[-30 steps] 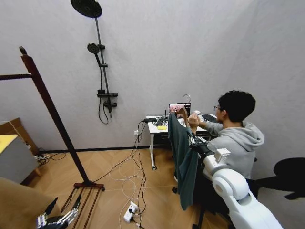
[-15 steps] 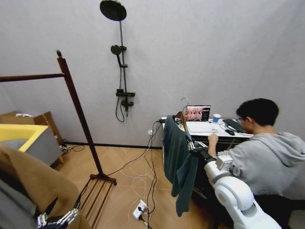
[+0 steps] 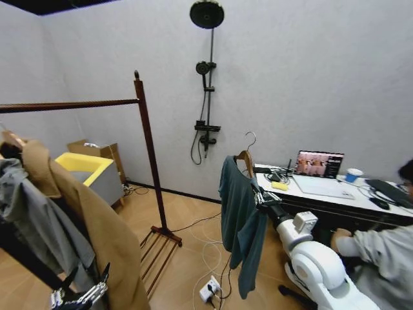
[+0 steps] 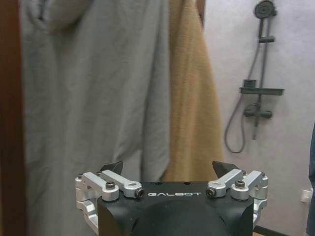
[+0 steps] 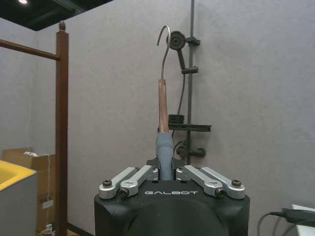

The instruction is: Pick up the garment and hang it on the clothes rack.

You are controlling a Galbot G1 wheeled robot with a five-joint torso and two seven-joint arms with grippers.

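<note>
Our right end effector (image 5: 164,173) is clamped shut on the garment (image 3: 240,223) at the shoulder of its wooden hanger (image 5: 163,105), so the teal top hangs free below our raised arm, well clear of the floor and just beside the desk (image 3: 335,194). We judge the grip sits low on the hanger so that the metal hook (image 5: 164,37) stands upright and bare above the fingers, ready to go over a rail. The clothes rack (image 3: 148,145) stands well apart to our left; its rail already carries a grey sweatshirt (image 3: 39,219) and a tan coat (image 3: 97,226). Our left end effector (image 4: 168,169) waits low beside those clothes, fingers spread wide and holding nothing. Each end effector's black body reads "GALBOT".
</note>
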